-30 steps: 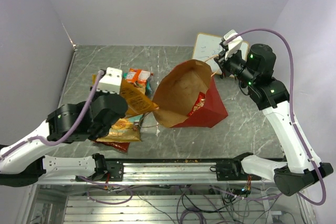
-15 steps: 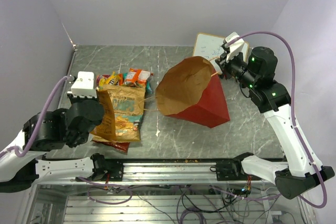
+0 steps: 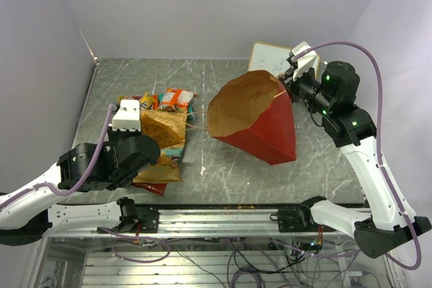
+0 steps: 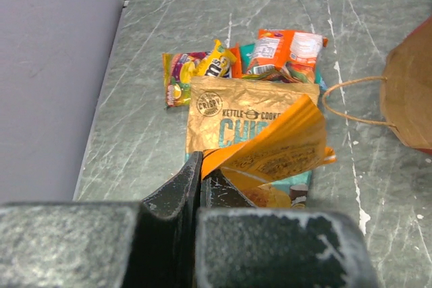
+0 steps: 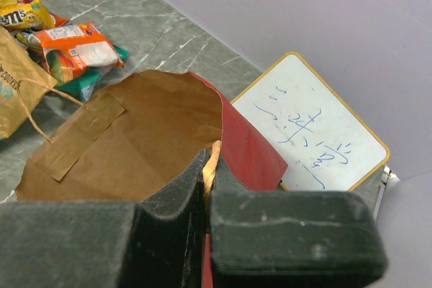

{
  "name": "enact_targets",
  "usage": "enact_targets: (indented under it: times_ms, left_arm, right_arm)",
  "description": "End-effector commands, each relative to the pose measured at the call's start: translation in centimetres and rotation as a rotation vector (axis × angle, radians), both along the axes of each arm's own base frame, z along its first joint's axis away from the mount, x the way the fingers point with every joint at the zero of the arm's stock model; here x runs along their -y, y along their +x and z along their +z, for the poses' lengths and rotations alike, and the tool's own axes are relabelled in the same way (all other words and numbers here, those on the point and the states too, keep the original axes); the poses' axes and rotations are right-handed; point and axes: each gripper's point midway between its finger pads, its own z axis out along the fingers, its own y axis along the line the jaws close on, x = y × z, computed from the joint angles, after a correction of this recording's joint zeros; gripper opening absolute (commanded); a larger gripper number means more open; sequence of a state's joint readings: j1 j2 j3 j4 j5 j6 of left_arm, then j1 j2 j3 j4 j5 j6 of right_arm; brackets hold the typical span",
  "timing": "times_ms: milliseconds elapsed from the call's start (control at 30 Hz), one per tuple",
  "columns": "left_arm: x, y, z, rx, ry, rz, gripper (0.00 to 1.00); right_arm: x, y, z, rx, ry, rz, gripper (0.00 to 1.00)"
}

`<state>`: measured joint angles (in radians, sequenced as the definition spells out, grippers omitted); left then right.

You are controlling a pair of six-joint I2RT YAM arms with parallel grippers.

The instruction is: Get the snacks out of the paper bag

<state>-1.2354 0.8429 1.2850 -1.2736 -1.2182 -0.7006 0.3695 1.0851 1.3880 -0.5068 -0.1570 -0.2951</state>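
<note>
Grey, veined desk (image 3: 223,166) carries everything. Near its left edge, the left wrist view gives what the top view hides: the left end effector (image 4: 201,166) is pinched together on a corner of a curled, glossy orange packet (image 4: 277,146), held above a flat tan chip bag (image 4: 229,109). Beyond lie a yellow pack (image 4: 216,65) and an orange-teal pack (image 4: 287,52), both crinkly foil.

Mid-desk, the paper bag (image 3: 260,123) tilts with its mouth facing left, red outside and matte kraft inside. Only the right wrist view shows the right end effector (image 5: 208,163) clamped on its far cord handle, and a taped patch inside. A scribbled whiteboard (image 5: 310,129) lies at the far right corner.
</note>
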Motion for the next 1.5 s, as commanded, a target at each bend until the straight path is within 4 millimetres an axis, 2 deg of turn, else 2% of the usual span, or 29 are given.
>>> enact_targets:
  times_ms: [0,100,200,400,533,667,833,1100,1233,1367,1467]
  left_arm:
    - [-2.5,-0.2,1.8,0.071,-0.063,0.083,0.07]
    - [-2.3,-0.1,2.1,0.074,-0.051,0.072,0.07]
    - [-0.7,0.3,1.6,0.06,-0.027,0.034,0.07]
    - [2.6,0.9,-1.7,-0.018,0.036,0.009,0.07]
    - [2.8,1.3,-4.0,-0.075,0.127,0.057,0.07]
    - [2.5,3.0,-5.8,-0.14,0.189,0.11,0.07]
    - [2.3,4.8,-6.9,-0.176,0.178,0.158,0.07]
    - [5.2,7.5,-8.0,-0.182,0.19,0.039,0.07]
    - [7.1,8.5,-8.1,-0.155,0.213,-0.085,0.07]
    - [8.0,9.3,-8.8,-0.12,0.24,-0.176,0.07]
    - [8.2,10.0,-10.2,-0.113,0.252,-0.22,0.07]
  right_arm:
    - [0.5,-0.6,1.1,0.026,0.009,-0.013,0.0]
    - [0.4,-0.7,0.9,0.021,0.011,-0.01,0.0]
    - [0.5,-0.7,0.9,0.021,0.01,-0.011,0.0]
    - [0.6,-1.0,0.9,0.019,0.013,-0.015,0.0]
    - [0.9,-1.4,0.8,0.017,0.013,-0.022,0.0]
    - [1.1,-1.6,0.7,0.018,0.01,-0.027,0.0]
    - [1.2,-1.8,1.1,0.024,0.007,-0.031,0.0]
    - [1.6,-2.3,1.1,0.022,0.01,-0.038,0.0]
    - [1.7,-2.4,1.3,0.028,0.011,-0.047,0.0]
    - [1.7,-2.3,1.3,0.026,0.011,-0.049,0.0]
    - [1.7,-2.3,1.4,0.028,0.015,-0.048,0.0]
